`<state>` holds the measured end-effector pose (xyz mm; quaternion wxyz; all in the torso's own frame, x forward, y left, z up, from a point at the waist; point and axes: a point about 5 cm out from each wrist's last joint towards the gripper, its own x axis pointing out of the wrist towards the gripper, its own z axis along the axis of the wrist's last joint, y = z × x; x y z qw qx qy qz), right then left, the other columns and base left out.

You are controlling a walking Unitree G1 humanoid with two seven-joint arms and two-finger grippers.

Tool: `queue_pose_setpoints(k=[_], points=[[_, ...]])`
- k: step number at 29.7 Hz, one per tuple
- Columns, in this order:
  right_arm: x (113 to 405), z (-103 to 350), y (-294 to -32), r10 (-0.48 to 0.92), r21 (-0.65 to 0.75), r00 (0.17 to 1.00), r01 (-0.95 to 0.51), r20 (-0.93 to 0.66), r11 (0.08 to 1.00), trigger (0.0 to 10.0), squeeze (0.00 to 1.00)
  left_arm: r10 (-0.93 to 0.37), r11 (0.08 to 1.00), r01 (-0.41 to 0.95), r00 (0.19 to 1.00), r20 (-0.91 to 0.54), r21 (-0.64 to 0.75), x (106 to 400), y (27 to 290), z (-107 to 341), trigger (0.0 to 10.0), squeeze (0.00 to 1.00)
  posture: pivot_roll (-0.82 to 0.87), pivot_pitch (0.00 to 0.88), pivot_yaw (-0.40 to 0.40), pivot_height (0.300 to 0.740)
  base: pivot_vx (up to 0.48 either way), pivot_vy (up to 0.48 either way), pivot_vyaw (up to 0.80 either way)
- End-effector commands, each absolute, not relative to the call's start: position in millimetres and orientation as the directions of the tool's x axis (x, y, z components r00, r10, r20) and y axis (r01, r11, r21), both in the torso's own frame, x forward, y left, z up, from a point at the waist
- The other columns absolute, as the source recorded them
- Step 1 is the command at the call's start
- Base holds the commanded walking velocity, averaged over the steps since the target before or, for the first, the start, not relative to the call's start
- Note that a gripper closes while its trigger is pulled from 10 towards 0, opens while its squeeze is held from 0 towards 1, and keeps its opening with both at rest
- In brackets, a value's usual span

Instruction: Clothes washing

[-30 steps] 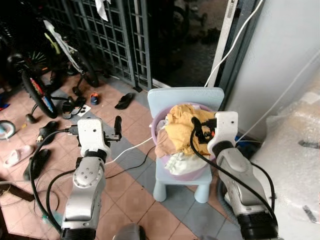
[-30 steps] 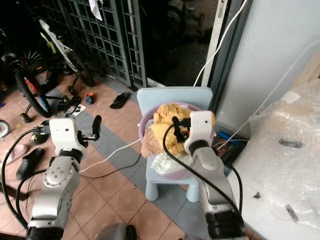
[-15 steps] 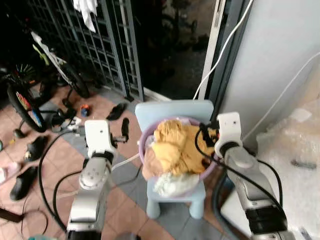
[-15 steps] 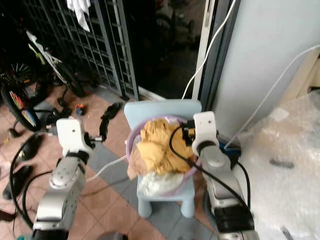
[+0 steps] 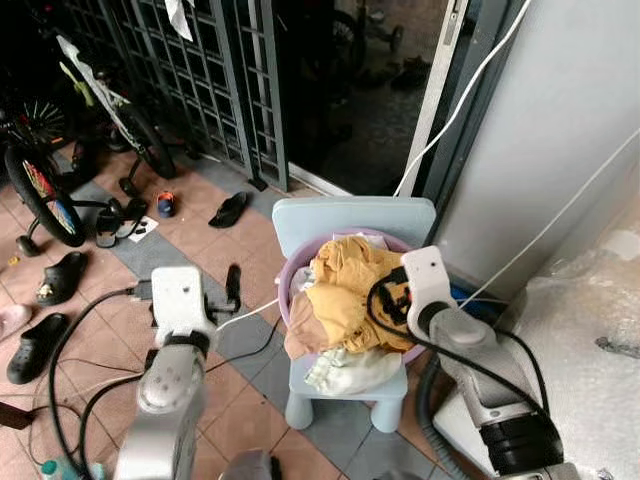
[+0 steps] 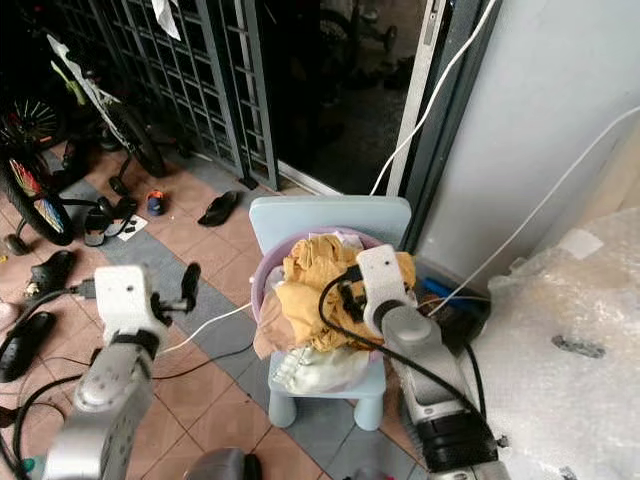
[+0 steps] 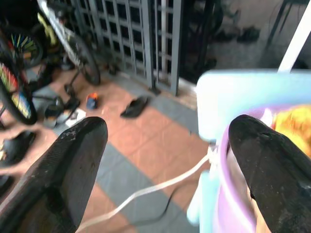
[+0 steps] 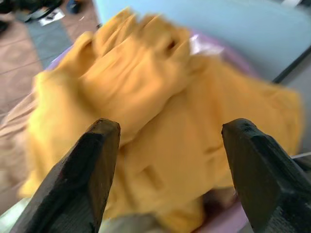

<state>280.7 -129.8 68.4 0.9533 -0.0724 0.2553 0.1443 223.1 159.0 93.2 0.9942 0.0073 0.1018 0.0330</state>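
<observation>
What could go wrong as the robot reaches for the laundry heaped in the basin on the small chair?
The clothes spill over the purple basin rim, so a pull by the open right gripper could drag them to the floor. The white cable beside the chair could snag the open left gripper.

**Laundry basin status**

Lilac basin (image 5: 290, 300) sits on the pale blue chair (image 5: 352, 215) seat, overfull. Yellow clothes (image 5: 345, 285) heaped on top; beige cloth (image 5: 300, 340) and white cloth (image 5: 350, 370) spill over the seat's front edge.

Terracotta and grey tiled floor (image 5: 250, 375), dark metal grille gate (image 5: 215, 80), white wall (image 5: 575, 110).
</observation>
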Motion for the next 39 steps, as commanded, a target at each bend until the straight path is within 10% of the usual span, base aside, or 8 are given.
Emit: queue_pose_setpoints(k=[1,8,9,11,12,14,39], points=[[280.1,71.6,-124.0,0.270,-0.045,0.818,-0.338,-0.508,0.940,10.0,0.00,0.068,0.998,-0.065,0.978,-0.197,0.024,218.8,159.8,98.5,10.0,0.00,0.06,0.132,0.015,0.740,0.000,0.000,0.00],[302.0,74.0,-99.4,0.329,-0.080,0.805,-0.419,-0.493,0.905,10.0,0.00,0.017,1.000,-0.016,0.973,-0.229,0.005,207.6,151.9,99.9,10.0,0.00,0.07,0.164,0.009,0.740,0.000,0.000,0.00],[304.7,71.7,-97.4,0.325,-0.092,0.801,-0.424,-0.503,0.901,8.4,0.00,0.015,1.000,-0.015,0.974,-0.225,0.005,207.9,151.3,101.5,10.0,0.00,0.08,0.168,0.004,0.740,0.000,0.000,0.00],[306.6,69.9,-95.8,0.322,-0.102,0.795,-0.430,-0.515,0.897,8.4,0.00,0.015,1.000,-0.014,0.975,-0.223,0.007,207.6,150.9,103.7,10.0,0.00,0.08,0.170,0.002,0.740,0.000,0.000,0.00],[307.8,68.1,-94.4,0.315,-0.097,0.791,-0.423,-0.524,0.901,3.7,0.00,0.017,1.000,-0.016,0.975,-0.221,0.007,207.3,151.1,104.9,10.0,0.00,0.08,0.178,-0.004,0.740,0.000,0.000,0.00],[308.3,62.6,-89.6,0.311,-0.099,0.776,-0.430,-0.549,0.897,0.4,0.00,0.024,1.000,-0.023,0.975,-0.222,0.008,205.5,151.4,107.3,10.0,0.00,0.09,0.183,-0.009,0.740,0.000,0.000,0.00],[311.7,49.3,-77.8,0.322,-0.049,0.752,-0.425,-0.576,0.904,0.0,0.00,0.119,0.993,-0.120,0.960,-0.252,0.009,197.6,156.1,112.4,10.0,0.00,0.10,0.223,-0.066,0.740,0.000,0.000,0.00]])
